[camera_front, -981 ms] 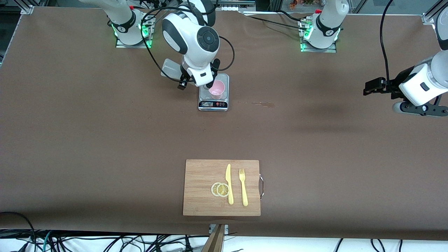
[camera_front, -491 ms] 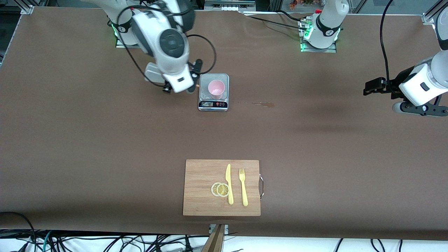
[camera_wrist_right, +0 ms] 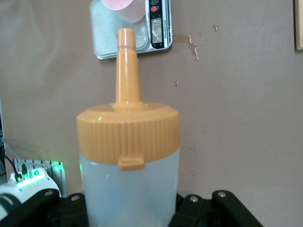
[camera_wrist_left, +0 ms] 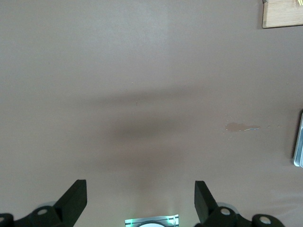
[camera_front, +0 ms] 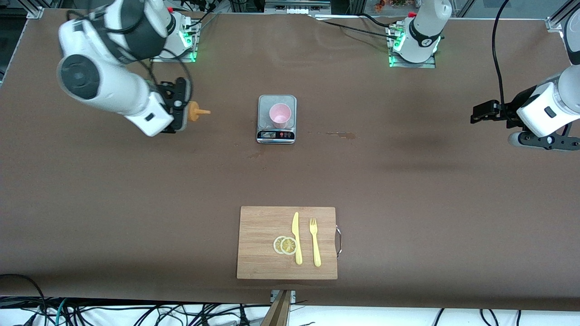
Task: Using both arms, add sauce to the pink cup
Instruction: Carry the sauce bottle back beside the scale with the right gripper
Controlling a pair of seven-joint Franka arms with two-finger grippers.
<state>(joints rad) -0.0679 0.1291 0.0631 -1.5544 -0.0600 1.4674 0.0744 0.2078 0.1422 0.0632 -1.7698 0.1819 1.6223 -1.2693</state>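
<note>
scale (camera_front: 277, 118), cutting board (camera_front: 263, 244), knife (camera_front: 296, 237), fork (camera_front: 315, 241)

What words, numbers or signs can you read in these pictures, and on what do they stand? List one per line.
None can be read.
Scale display and buttons under the pink cup: too small to read.
Sauce bottle, in the right gripper: no label visible.

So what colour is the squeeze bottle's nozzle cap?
Orange-tan ribbed nozzle cap, clearest in the right wrist view.
</note>
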